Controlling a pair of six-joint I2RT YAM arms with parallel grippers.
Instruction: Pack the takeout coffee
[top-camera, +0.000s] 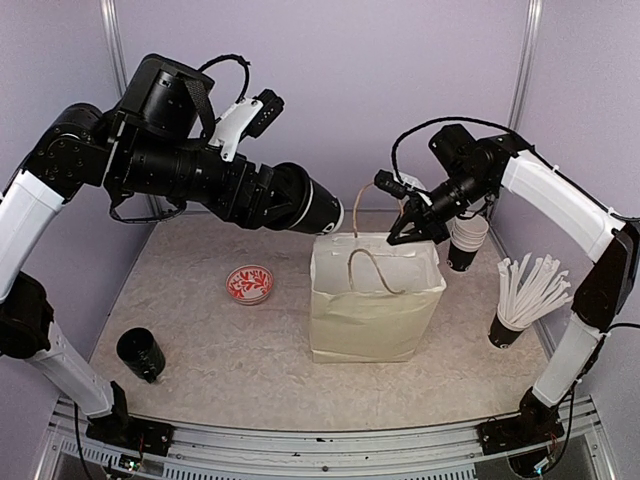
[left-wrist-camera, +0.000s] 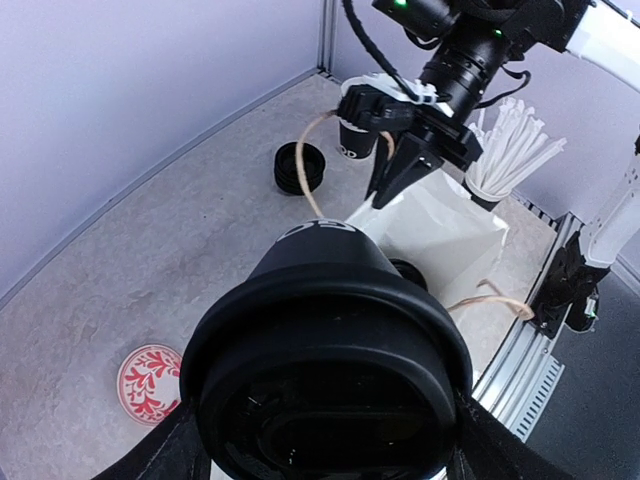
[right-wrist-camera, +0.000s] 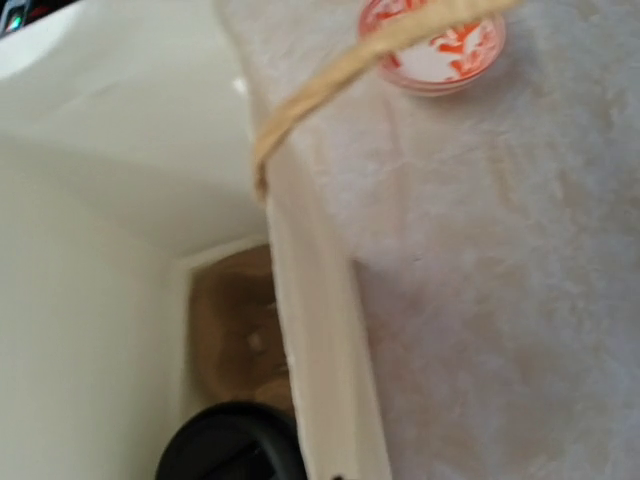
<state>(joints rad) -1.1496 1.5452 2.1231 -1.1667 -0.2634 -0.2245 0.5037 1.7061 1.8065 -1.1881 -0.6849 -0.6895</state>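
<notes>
With the arm bases at 6 o'clock, the left arm (top-camera: 60, 150) climbs from the 7 o'clock corner, folds high over the table's left edge and reaches across toward the centre. The left gripper (top-camera: 288, 195) is clamped round the takeout coffee (left-wrist-camera: 320, 330), a lidded black cup held on a slant. Its wide lid end is nearest the wrist and its narrower base is over the 10 o'clock corner of the open paper bag (top-camera: 370, 320). The cup hides most of that claw; only dark slivers show at the bottom corners of the left wrist view.

The right arm (top-camera: 560, 205) rises from 5 o'clock, arches along the right edge and angles down to the bag's 1 o'clock corner. The right gripper (top-camera: 398, 238) points down, fingers pressed together at the rim beside the upright handle cord (right-wrist-camera: 300, 103). Whether paper or cord is pinched, I cannot tell.

Low inside the bag is a dark round blur (right-wrist-camera: 230, 450), too soft to name. A black ring (left-wrist-camera: 298, 168) lies on the table (top-camera: 230, 370) behind the bag, hidden from above by the bag and the right gripper.

Around the bag are:
- a red-patterned dish (top-camera: 250, 285) at 9 o'clock
- a nested cup stack (top-camera: 466, 240) at 2
- a cup of white sticks (top-camera: 505, 330) at 3
- a lone black cup (top-camera: 140, 355) at 8
</notes>
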